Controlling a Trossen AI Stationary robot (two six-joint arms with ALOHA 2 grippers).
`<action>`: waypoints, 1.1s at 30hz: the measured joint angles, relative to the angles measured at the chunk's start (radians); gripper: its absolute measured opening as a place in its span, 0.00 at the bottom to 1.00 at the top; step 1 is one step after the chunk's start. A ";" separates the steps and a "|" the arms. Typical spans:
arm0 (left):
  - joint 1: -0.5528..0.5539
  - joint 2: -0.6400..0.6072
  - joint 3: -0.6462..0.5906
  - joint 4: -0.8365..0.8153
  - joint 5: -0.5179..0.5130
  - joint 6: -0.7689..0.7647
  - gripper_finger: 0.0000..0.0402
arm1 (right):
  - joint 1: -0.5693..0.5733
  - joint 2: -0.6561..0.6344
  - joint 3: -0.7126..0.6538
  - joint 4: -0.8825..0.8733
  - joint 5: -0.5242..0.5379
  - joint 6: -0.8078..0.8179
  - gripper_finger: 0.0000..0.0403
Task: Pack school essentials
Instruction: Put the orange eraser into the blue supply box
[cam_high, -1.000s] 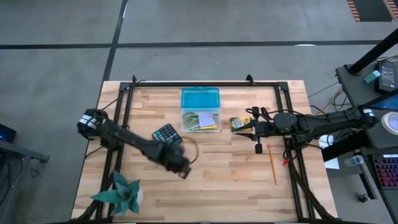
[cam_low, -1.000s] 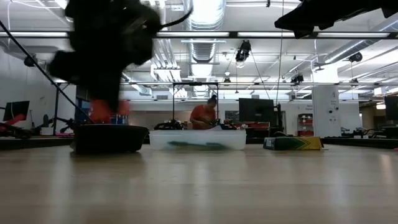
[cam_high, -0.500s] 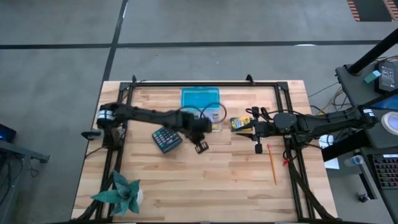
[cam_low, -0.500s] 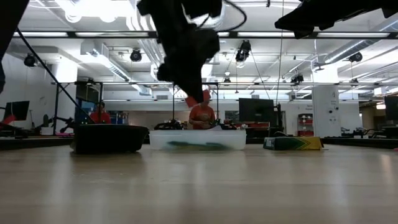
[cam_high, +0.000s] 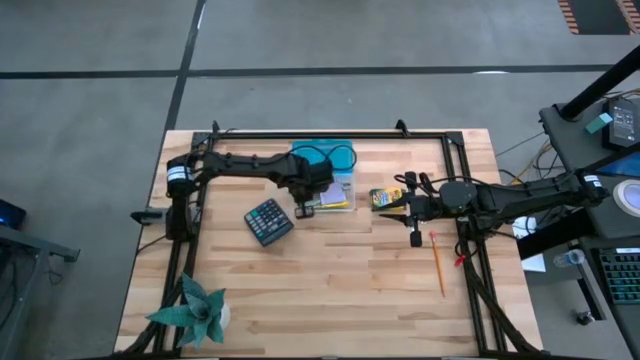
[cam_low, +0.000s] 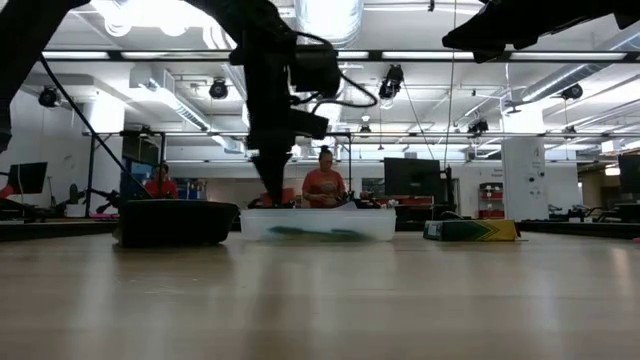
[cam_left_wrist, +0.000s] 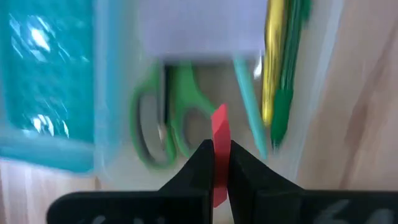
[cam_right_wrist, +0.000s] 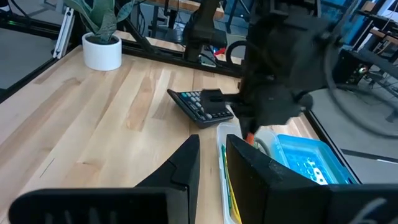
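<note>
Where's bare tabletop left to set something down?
Bare wood lies in front of the calculator, between plant and pencil. It is crowded at the clear box, where the left gripper holds a red piece, and beside the crayon pack.

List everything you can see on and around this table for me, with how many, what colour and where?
box: one, clear, with a teal lid, at the table's far middle; it holds green scissors, yellow and green pens
eraser: one, red-orange, over the box
calculator: one, dark, left of the box
crayon pack: one, yellow-green, right of the box
pencil: one, orange, on the right
plant: one, green, near-left corner
people: two, orange shirts, in the room behind
left gripper: fingers shut on the eraser
right gripper: by the pencil's end
</note>
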 joint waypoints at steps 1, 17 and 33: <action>0.001 0.001 -0.006 -0.021 0.000 0.012 0.00 | 0.000 0.000 0.000 0.001 0.000 0.000 0.17; 0.000 0.001 -0.015 -0.024 0.004 0.017 0.10 | 0.000 0.000 -0.001 0.001 0.000 -0.008 0.17; -0.037 0.001 -0.014 -0.022 0.045 -0.002 0.25 | 0.000 0.000 -0.002 0.002 0.000 -0.008 0.17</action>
